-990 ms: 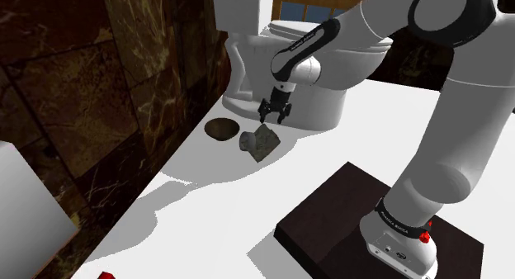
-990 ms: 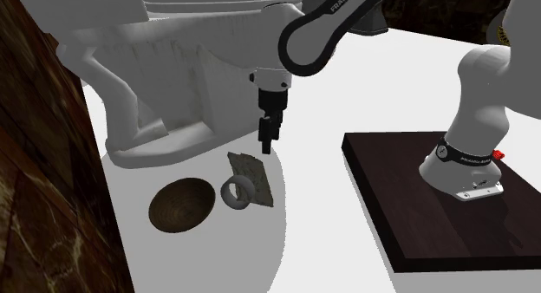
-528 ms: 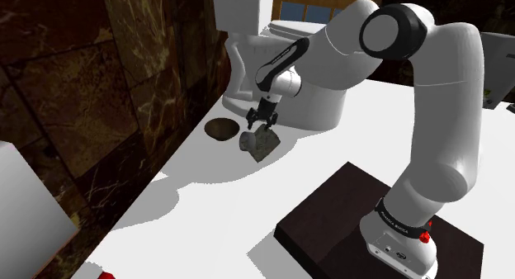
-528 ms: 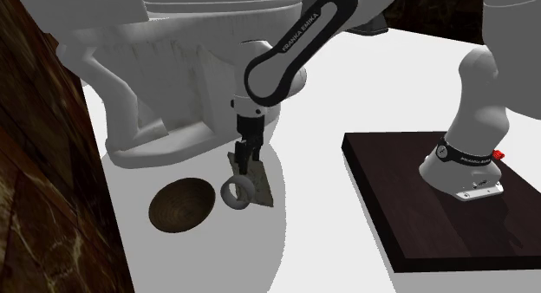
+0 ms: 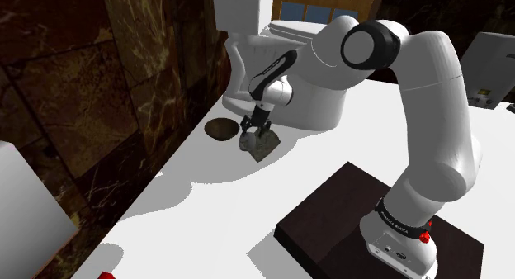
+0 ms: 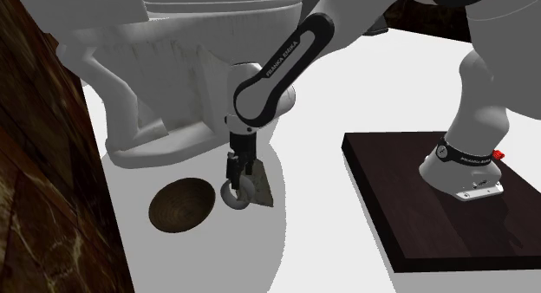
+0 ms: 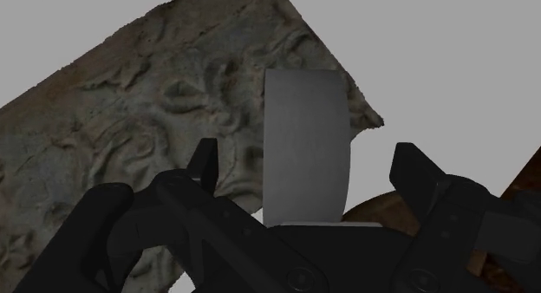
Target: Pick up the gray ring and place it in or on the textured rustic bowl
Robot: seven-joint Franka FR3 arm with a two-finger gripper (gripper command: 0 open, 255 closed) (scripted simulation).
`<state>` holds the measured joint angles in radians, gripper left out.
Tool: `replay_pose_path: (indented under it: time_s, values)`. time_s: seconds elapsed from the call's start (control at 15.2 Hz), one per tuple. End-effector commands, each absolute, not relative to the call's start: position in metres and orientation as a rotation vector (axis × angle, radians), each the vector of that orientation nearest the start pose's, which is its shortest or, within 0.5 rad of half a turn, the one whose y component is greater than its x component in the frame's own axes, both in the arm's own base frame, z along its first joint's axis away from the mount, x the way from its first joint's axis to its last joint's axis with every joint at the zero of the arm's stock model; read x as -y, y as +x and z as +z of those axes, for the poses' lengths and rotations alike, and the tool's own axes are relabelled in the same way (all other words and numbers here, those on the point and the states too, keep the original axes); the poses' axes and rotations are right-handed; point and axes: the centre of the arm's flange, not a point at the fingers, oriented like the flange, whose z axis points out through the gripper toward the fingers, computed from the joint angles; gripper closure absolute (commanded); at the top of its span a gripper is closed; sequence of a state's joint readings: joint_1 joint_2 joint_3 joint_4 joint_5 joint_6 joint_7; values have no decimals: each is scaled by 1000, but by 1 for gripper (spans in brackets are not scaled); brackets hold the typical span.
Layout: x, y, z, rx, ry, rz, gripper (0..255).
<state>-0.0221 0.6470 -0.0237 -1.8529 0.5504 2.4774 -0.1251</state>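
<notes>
From where I stand, the pincer (image 6: 235, 173) is low over the white floor (image 6: 312, 248) at the foot of the toilet (image 6: 173, 66). Its 2 fingers are spread, and the gray ring (image 7: 305, 148) stands on edge between them with a gap on each side, so nothing is pinched yet. The ring rests against or on a rough, stone-looking slab (image 6: 260, 185); I can't tell which. The dark textured bowl (image 6: 180, 205) sits just beside it, toward the second exterior view's left.

The step in hand looks like the closing. I'd want the fingers centred so both pads meet the ring's 2 side faces together, then a slow squeeze. If 1 finger arrives first, the propped ring could tip or roll off the slab. A straight lift should come before any swing toward the bowl.

The wrist view shows those gaps beside the ring, which the other views hide. The second exterior view shows the short hop to the bowl. The shoulder view shows the arm arching over from its dark stand (image 5: 330, 224).
</notes>
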Motion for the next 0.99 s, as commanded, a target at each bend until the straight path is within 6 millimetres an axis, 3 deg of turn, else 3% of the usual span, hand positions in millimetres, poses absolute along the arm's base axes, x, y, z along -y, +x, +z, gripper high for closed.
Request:
replay_pose_path:
  time_s: [0.0,0.53,0.59,0.92]
  values:
    - [27,638,158,-501,-2778,-12,0]
    - [27,638,155,-501,-2778,-12,0]
    - [27,638,155,-501,-2778,-12,255]
    - [26,637,155,-501,-2778,-12,255]
